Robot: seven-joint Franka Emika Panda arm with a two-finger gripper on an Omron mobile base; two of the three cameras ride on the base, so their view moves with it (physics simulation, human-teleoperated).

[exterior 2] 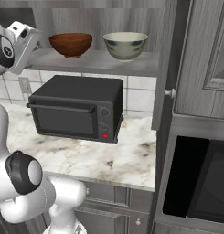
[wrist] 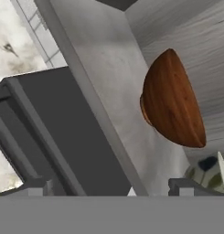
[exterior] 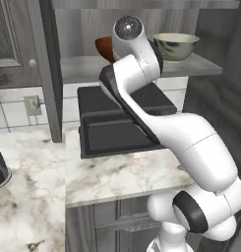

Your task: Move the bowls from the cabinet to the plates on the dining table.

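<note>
So far nothing has been carried over: both bowls sit on the shelf [exterior 2: 99,61] of the cabinet [exterior 2: 175,59], the reddish-brown bowl [exterior 2: 70,44] to the left in my right base view and the cream-green bowl [exterior 2: 125,45] just beside it, apart, both upright. From the hand view I see the brown bowl [wrist: 173,100] close ahead with the pale one peeking in at the corner. My gripper [wrist: 109,187] is spread wide and holds nothing; it hangs at the shelf's left end, near the brown bowl but not touching it. I judge both fetches are left to do. Directly under the shelf stands the black toaster oven [exterior 2: 77,109] on the marble counter [exterior 2: 109,157]; the open cabinet door [exterior: 48,69] flanks the approach, so I'd mind both.
</note>
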